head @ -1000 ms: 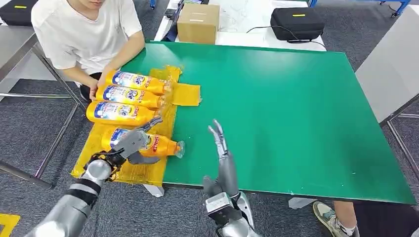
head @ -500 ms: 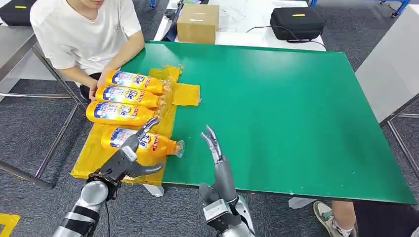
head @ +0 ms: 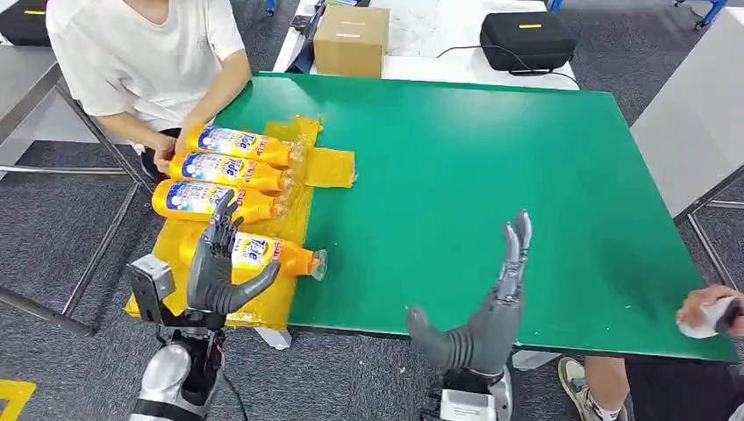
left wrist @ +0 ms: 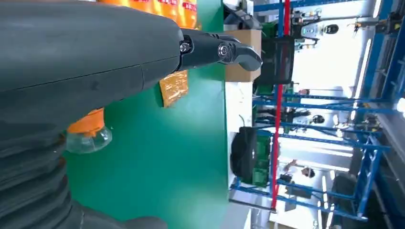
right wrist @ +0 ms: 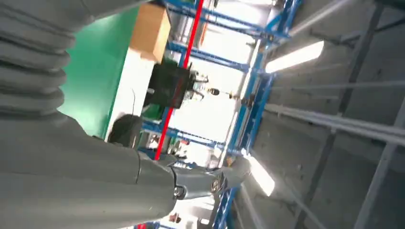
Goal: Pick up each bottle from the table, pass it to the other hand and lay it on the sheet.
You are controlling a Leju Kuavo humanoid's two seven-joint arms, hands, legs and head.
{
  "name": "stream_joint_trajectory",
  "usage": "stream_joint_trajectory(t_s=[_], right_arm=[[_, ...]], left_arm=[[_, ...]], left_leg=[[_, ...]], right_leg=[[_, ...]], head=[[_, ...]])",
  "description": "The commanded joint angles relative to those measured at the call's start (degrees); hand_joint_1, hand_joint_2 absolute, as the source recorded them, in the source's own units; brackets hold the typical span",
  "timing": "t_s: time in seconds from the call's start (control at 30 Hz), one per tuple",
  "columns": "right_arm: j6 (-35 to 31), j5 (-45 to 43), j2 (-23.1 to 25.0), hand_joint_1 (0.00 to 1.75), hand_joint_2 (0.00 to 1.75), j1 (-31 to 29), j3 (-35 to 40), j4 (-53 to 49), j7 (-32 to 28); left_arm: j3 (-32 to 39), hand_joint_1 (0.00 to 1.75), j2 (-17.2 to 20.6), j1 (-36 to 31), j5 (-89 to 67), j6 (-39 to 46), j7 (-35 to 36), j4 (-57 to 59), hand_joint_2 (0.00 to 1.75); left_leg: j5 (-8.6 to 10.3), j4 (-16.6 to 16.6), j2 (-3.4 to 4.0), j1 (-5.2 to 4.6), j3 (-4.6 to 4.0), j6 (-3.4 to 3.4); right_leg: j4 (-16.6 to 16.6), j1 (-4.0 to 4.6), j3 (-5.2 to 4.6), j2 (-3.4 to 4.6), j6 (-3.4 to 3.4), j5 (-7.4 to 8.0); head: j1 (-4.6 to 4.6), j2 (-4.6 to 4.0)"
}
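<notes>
Four orange bottles (head: 230,173) lay side by side on the yellow sheet (head: 326,167) at the counter's (head: 491,184) left edge. Both the left hand (head: 221,267) and right hand (head: 488,303) were spread, holding nothing. The bottles looked smooth, rigid and likely heavy; the labelled mid-body seemed the safest grip.

Even, bright overhead light fills the head view, with soft, faint shadows on the green table (head: 491,175). The wrist views are blown out toward white background glare (a ceiling lamp (right wrist: 293,56) flares hard), and the near hand covers look soft, unfocused.
</notes>
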Motion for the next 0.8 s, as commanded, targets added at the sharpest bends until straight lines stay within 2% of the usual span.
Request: stream_joint_trajectory(t_s=[0.03,0.1,0.13,0.17,0.27,0.3,0.33,0.4,0.47,0.67,0.7,0.8], right_arm=[[-0.1,-1.6,2.1,0.0,1.75,2.6,-7.9,0.6,0.0],[-0.1,-4.1,3.3,0.0,1.75,2.8,-11.2,3.8,0.0],[-0.1,-3.9,4.4,0.0,1.75,2.6,-13.4,5.0,0.0],[-0.1,-3.3,6.3,0.0,1.75,1.5,-17.9,8.5,0.0],[-0.1,-2.2,7.5,0.0,1.75,-2.5,-23.7,14.1,0.0],[-0.1,-4.8,6.0,0.0,1.75,-1.0,-23.4,13.6,0.0],[-0.1,-1.6,8.4,0.0,1.75,-3.6,-26.2,16.3,0.0],[-0.1,0.4,9.2,0.0,1.75,-5.8,-28.8,21.1,0.0],[-0.1,0.8,7.7,0.0,1.75,-5.3,-27.4,22.1,0.0],[-0.1,0.8,7.2,0.0,1.75,-4.8,-26.5,24.4,0.0],[-0.1,-1.1,7.7,0.0,1.75,-4.4,-27.3,21.1,0.0],[-0.1,0.6,6.9,0.0,1.75,-4.3,-24.9,21.6,0.0]], left_arm=[[0.8,0.0,-2.0,3.7,-1.3,2.4,-1.2,-2.7,1.75],[-0.6,0.0,-2.5,6.2,-2.5,3.2,-1.7,-3.4,1.75],[-1.7,0.0,-2.3,6.4,-4.6,4.0,-2.1,-3.0,1.75],[-2.8,0.0,-2.5,6.2,-4.9,4.0,-0.4,-1.2,1.75],[-4.4,0.0,-2.3,4.1,-6.1,6.6,-2.0,3.1,1.75],[-4.7,0.0,-2.5,4.5,-6.3,7.8,-3.6,4.0,1.75],[-4.5,0.0,-2.6,3.8,-4.9,7.0,-2.3,3.8,1.75],[-4.6,0.0,-2.0,3.4,-5.4,7.4,-2.6,3.6,1.75],[-4.4,0.0,-2.0,3.4,-4.9,7.7,-2.1,3.4,1.75],[-3.4,0.0,-2.6,3.0,-4.8,8.6,-2.5,4.1,1.75],[-3.3,0.0,-3.0,2.5,-6.5,10.6,-3.1,4.8,1.75],[-3.4,0.0,-3.5,1.8,-7.3,11.4,-3.5,6.7,1.75]], left_leg=[[-0.13,0.0,0.02,0.05,0.32,-0.06],[-0.06,-0.1,0.05,0.04,0.23,-0.03],[-0.16,-0.1,0.1,0.06,0.47,-0.04],[-0.09,-0.1,0.05,0.02,0.38,-0.03],[-0.04,-0.1,-0.04,0.03,0.35,-0.02],[-0.08,-0.2,-0.07,0.04,0.56,-0.04],[-0.03,-0.1,-0.04,0.02,0.37,-0.03],[0.0,-0.1,0.0,0.0,0.2,-0.02],[-0.04,-0.1,0.05,0.04,0.33,-0.05],[-0.06,-0.1,0.01,0.02,0.34,-0.04],[-0.13,-0.1,0.05,0.05,0.5,-0.06],[-0.12,-0.1,-0.01,0.04,0.5,-0.05]], right_leg=[[0.0,0.06,0.31,0.02,-0.09,-0.13],[-0.1,0.04,0.23,0.05,-0.04,-0.05],[-0.1,0.06,0.46,0.1,-0.07,-0.13],[-0.1,0.03,0.37,0.05,-0.05,-0.08],[-0.2,0.03,0.37,-0.04,-0.03,-0.06],[-0.2,0.04,0.6,-0.07,-0.06,-0.11],[-0.1,0.02,0.39,-0.04,-0.04,-0.05],[-0.1,-0.01,0.23,0.01,-0.03,-0.01],[-0.2,0.03,0.35,0.06,-0.06,-0.01],[-0.1,0.02,0.34,0.01,-0.05,-0.08],[-0.1,0.05,0.49,0.05,-0.07,-0.13],[-0.1,0.04,0.51,-0.02,-0.06,-0.14]], head=[[0.0,0.0],[0.0,0.0],[0.0,0.0],[-0.02,0.0],[0.0,0.0],[0.0,0.0],[0.02,0.0],[0.02,0.0],[0.02,0.0],[0.0,0.0],[-0.02,0.0],[0.0,0.0]])
